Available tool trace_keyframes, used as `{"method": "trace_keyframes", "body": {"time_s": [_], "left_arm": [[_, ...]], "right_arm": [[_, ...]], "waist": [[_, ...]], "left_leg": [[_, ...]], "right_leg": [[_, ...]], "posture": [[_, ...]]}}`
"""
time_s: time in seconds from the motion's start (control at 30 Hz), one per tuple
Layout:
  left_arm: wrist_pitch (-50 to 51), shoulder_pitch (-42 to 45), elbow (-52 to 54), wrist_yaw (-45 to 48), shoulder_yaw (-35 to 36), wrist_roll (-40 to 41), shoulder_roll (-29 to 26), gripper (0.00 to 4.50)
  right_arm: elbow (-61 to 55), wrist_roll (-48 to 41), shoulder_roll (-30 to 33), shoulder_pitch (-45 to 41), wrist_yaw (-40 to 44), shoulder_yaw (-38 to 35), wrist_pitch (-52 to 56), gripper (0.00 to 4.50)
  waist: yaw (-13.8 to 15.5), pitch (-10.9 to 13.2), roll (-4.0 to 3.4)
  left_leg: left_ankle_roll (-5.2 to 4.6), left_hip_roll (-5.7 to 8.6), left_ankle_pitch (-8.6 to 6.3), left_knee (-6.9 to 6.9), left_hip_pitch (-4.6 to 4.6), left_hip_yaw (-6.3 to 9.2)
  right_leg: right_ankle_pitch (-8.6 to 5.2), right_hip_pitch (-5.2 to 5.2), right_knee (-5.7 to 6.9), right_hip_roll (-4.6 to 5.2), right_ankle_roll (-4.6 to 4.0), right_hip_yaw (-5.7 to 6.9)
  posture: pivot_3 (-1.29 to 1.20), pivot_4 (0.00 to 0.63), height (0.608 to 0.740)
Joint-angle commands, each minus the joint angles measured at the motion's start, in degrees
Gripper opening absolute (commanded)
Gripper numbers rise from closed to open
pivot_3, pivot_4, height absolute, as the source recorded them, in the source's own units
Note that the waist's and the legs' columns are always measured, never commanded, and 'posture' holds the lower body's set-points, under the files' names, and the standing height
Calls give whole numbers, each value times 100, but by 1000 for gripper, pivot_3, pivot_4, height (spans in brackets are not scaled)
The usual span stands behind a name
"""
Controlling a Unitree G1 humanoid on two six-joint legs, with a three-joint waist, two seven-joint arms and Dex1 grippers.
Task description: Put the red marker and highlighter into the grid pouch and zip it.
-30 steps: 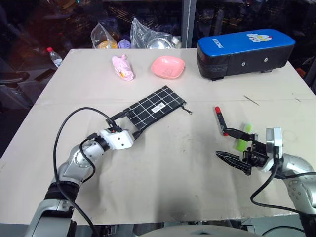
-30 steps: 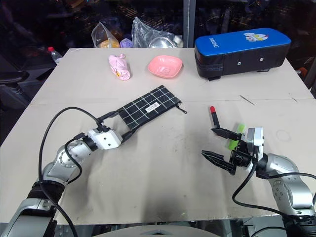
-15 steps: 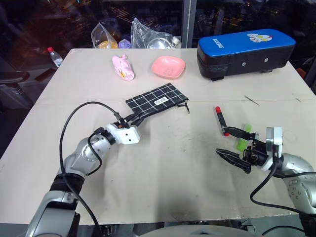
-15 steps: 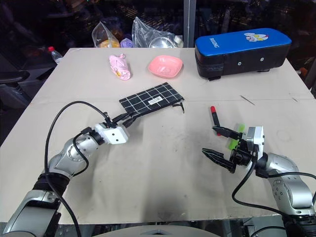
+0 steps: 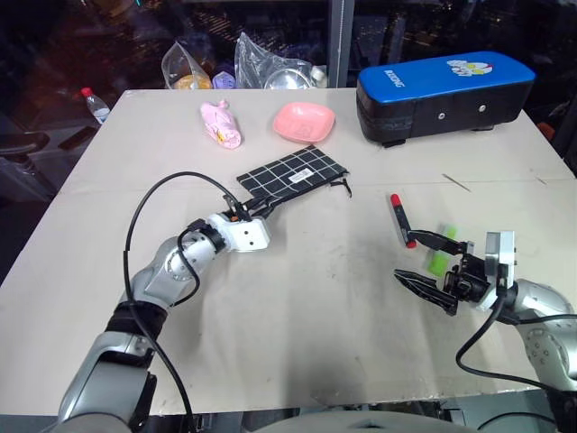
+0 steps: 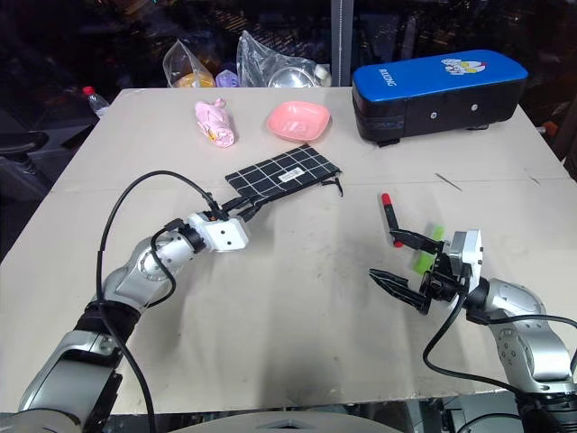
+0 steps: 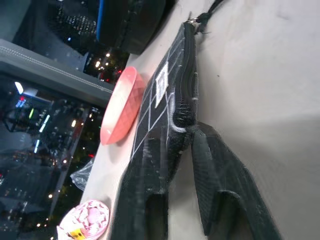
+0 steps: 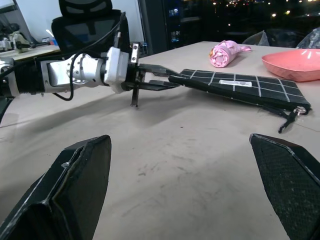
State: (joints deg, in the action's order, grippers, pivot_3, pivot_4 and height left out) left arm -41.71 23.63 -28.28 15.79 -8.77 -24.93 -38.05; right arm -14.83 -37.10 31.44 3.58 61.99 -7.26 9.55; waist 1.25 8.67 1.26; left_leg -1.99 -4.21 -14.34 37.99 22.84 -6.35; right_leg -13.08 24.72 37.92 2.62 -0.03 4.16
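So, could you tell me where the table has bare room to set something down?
The widest bare stretch lies between the left gripper and right gripper, below the grid pouch. It is crowded around the red marker and highlighter.

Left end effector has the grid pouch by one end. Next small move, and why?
Probably keep the left end effector clamped on the grid pouch and drag it toward the table's middle, nearer the red marker and highlighter. The right end effector is open beside the highlighter, apart from the pouch, whose zipper looks closed.
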Motion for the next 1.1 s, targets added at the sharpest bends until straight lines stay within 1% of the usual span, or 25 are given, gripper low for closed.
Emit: {"method": "trace_keyframes", "body": {"time_s": [0.03,0.33,0.43,0.5,0.53,0.6,0.67,0.77,0.9,1.0,1.1], "left_arm": [[-160,-190,200,-58,141,184,-160,28],[-242,-722,845,-126,402,385,-322,28],[-352,-1087,1426,108,458,861,-376,28],[-244,-1467,1989,441,410,1279,-462,28],[-129,-1664,2297,609,392,1490,-502,28],[90,-1915,2744,857,392,1765,-548,28],[315,-2018,3054,1023,427,1946,-538,28],[550,-2025,3340,1221,443,2043,-516,28],[668,-1964,3409,1371,445,2037,-449,28],[674,-1917,3399,1456,448,2043,-404,28],[677,-1873,3366,1519,456,2038,-355,28]], "right_arm": [[-126,-5,-35,-17,10,-78,-148,4500],[-45,61,-70,-131,31,-8,-154,4500],[-126,57,-107,-200,-116,7,-69,4500],[-233,195,-81,-274,-192,131,-31,4500],[-258,346,-94,-367,-315,240,-8,4500],[-222,826,-123,-563,-625,467,-67,4500],[-145,1442,-186,-820,-1045,727,-169,4500],[48,2385,-361,-1453,-1739,1077,-361,4500],[409,3451,-332,-2149,-1934,1680,-942,4500],[592,4089,-368,-2488,-2233,1988,-849,4500],[830,4413,-346,-2669,-2293,2173,-1094,4500]], "waist": [[-31,0,-1],[-49,0,0],[-48,0,0],[-58,0,-1],[-54,1,-1],[-55,1,-3],[-46,1,-3],[-45,2,-3],[-50,2,-3],[-47,2,-4],[-48,2,-3]], "left_leg": [[0,0,0,0,0,0],[0,0,0,-1,-3,-3],[0,-2,0,0,-2,-4],[0,-3,0,-1,-2,-4],[0,-4,-1,-1,-2,-5],[1,-5,0,-1,-2,-3],[1,-4,0,0,-3,-3],[2,-2,0,2,-3,-2],[1,0,0,3,-3,-15],[1,1,0,2,1,-15],[1,2,0,3,3,-19]], "right_leg": [[0,0,0,0,0,1],[0,1,1,1,0,-3],[0,1,1,3,0,-4],[2,1,0,7,-4,-9],[9,2,0,22,-17,-17],[8,1,0,26,-16,-18],[-1,2,2,24,-2,-17],[-2,2,4,2,-1,-15],[-1,7,3,-2,0,-15],[-1,7,2,-2,-1,-12],[1,9,2,-2,-5,-13]], "posture": [[0,150,740],[0,150,740],[0,150,740],[0,150,740],[0,150,740],[0,150,740],[0,150,740],[0,150,740],[0,150,740],[0,150,740],[0,150,740]]}}
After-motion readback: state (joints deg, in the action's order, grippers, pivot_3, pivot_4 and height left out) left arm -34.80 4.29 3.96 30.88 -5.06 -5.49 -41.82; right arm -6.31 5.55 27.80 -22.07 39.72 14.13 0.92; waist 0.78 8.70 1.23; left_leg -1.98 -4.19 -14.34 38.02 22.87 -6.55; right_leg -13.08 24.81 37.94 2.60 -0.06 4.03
